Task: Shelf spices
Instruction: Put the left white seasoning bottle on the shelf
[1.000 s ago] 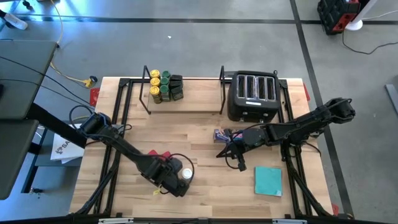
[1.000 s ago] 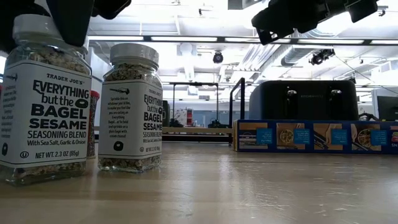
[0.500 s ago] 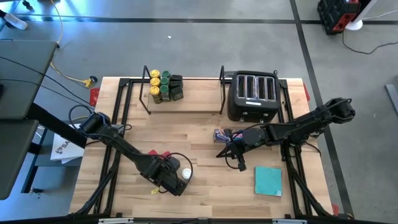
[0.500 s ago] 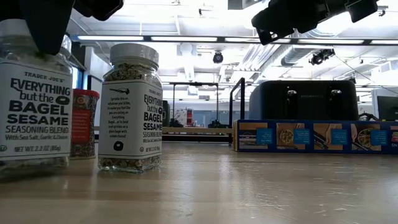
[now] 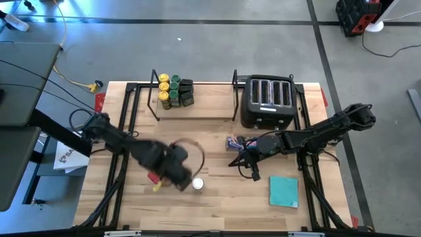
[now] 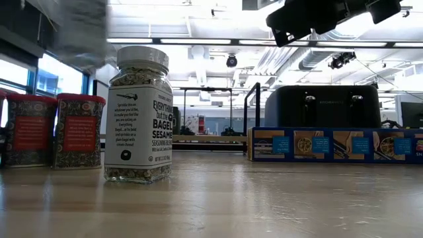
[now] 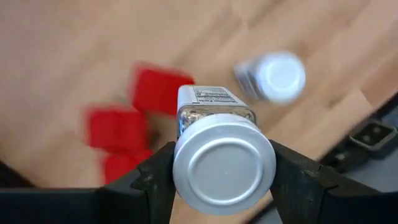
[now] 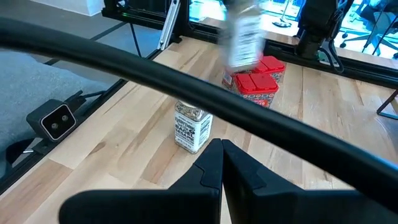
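now left gripper (image 7: 224,171) grips white-capped jar (image 7: 224,163) — above table (image 5: 217,197).

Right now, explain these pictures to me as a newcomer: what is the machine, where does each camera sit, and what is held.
Two dark robot arms work at a wooden table. One camera looks straight down, one sits at table height, and one rides on each wrist. The left hand grips a white-capped spice jar, lifted off the table. A second white-capped jar and red tins stand below. The right hand waits, shut and empty, by the blue box. At the back stand the shelf, holding several spices, and a black toaster.
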You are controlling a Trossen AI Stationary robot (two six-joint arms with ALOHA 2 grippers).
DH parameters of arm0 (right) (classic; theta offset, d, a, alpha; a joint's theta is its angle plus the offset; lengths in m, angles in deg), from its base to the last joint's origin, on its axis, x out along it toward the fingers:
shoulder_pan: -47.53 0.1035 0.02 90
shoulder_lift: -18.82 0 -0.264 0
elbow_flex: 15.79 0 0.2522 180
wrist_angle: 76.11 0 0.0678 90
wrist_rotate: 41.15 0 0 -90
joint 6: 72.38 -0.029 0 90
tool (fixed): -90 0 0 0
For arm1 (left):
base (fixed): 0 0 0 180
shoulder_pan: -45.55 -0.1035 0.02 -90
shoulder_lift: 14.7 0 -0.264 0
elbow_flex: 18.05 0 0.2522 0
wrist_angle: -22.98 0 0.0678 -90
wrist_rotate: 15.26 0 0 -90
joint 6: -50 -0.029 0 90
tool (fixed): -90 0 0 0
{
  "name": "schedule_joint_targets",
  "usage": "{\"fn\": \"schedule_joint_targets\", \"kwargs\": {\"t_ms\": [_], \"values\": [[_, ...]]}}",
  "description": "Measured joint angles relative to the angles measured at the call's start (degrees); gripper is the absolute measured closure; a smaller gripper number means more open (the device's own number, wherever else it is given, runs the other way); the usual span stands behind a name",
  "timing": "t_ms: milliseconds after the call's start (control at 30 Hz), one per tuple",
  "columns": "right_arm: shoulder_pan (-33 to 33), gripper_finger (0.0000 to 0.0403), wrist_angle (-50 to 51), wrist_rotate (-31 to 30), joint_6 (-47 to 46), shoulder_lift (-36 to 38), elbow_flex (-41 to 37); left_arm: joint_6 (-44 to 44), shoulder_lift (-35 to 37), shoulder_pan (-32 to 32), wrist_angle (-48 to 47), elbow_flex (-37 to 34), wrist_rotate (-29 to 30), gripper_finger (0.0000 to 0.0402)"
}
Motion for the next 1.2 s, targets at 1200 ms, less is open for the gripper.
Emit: {"fn": "schedule_joint_targets", "kwargs": {"t_ms": [1200], "values": [[-0.04,0.0403,0.41,-10.25,-16.6,0.0,0.0,-106.65,-15.61,-61.01,18.56,11.12,-2.49,0.0197]]}}
